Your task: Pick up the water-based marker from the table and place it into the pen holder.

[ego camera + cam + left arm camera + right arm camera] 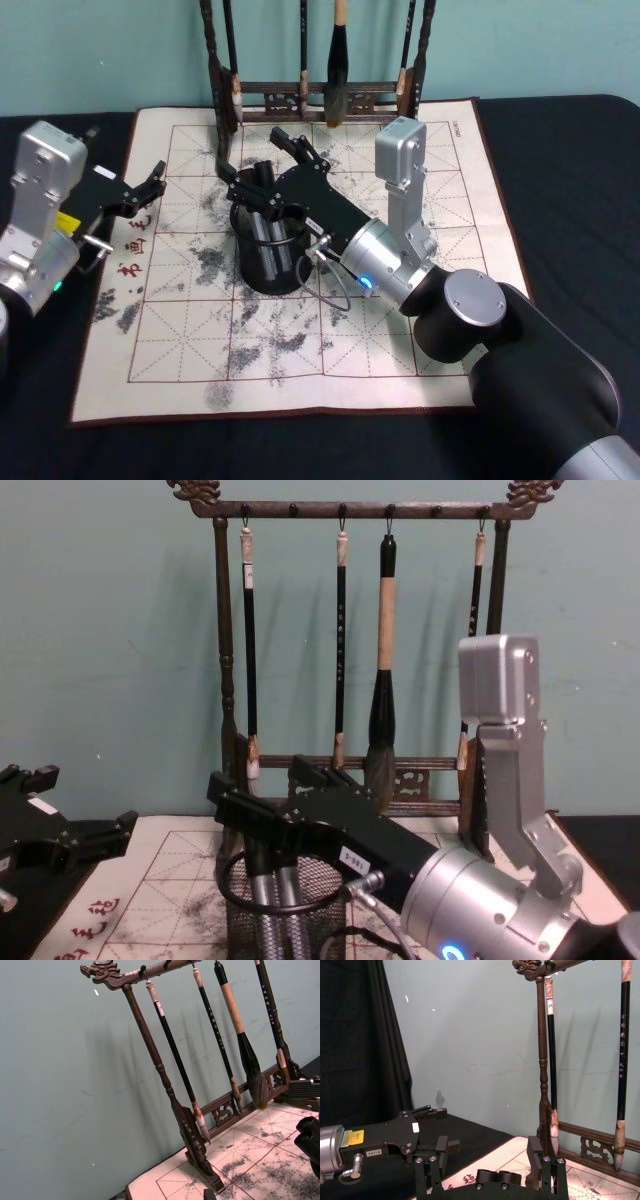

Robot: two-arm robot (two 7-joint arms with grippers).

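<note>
The pen holder (265, 275) (285, 920), a black wire-mesh cup, stands on the mat left of centre. Two grey-barrelled markers (270, 245) (263, 905) stand upright inside it side by side; I cannot tell which one is the water-based marker. Their dark tops (498, 1178) rise between the fingers of my right gripper (262, 165) (265, 785) (487, 1162). That gripper hovers just above the holder's rim, open, with its fingers (427, 1175) clear of the tops on both sides. My left gripper (152, 185) (440, 1127) stays open and empty over the mat's left edge.
A tall dark wooden rack (320, 95) (350, 510) hung with several brushes stands right behind the holder at the mat's far edge. The whitish grid mat (400, 340) with ink stains extends toward me. Dark tabletop (570, 170) lies to both sides.
</note>
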